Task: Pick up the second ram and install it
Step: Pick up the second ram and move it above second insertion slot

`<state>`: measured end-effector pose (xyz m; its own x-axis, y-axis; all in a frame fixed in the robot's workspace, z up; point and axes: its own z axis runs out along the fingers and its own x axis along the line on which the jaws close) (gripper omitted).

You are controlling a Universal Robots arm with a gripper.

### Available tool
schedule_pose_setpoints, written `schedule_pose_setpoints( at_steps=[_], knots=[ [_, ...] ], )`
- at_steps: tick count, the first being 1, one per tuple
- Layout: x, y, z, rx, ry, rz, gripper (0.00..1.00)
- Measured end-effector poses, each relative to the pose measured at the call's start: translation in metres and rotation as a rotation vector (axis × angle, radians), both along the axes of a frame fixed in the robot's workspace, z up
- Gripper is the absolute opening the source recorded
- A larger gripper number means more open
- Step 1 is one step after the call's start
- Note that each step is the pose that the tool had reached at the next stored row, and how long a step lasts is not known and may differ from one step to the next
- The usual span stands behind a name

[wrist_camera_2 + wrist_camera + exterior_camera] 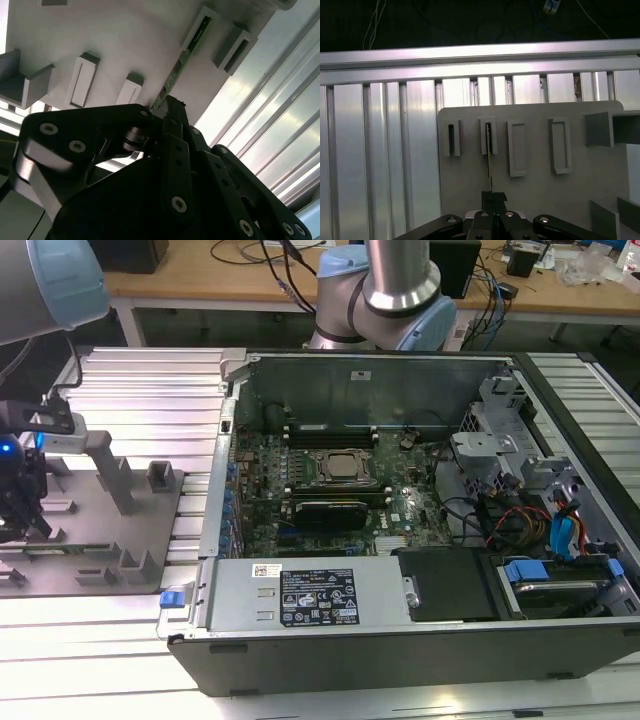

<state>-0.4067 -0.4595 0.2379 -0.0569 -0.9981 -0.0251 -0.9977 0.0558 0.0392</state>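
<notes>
The hand [493, 196] is clenched on the middle of the ram [490, 162], which stands on edge in a slot of the grey holder [535, 200]. The holder lies on the table [130, 390], with the open computer [300, 595] beside the holder

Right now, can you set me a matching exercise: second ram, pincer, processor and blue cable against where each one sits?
1 second ram
2 pincer
3 processor
4 blue cable

A inside the open case, toward the exterior view's right
B seated on the motherboard
C on edge in a slot of the grey fixture plate
D at the middle of the ram

Pairs: 1-C, 2-D, 3-B, 4-A
</notes>
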Motion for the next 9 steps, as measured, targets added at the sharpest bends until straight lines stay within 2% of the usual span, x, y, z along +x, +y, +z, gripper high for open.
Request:
schedule_pose_setpoints(
  at_steps=[2,5,9],
  knots=[
    [-0.0016,0.0005,-0.0018,0.0001,-0.0021,0.004,0.08],
    [-0.0040,0.0009,-0.0072,0.0000,-0.0029,0.036,0.08],
    [-0.0041,0.0009,-0.0078,-0.0003,-0.0028,0.040,0.08]
  ],
)
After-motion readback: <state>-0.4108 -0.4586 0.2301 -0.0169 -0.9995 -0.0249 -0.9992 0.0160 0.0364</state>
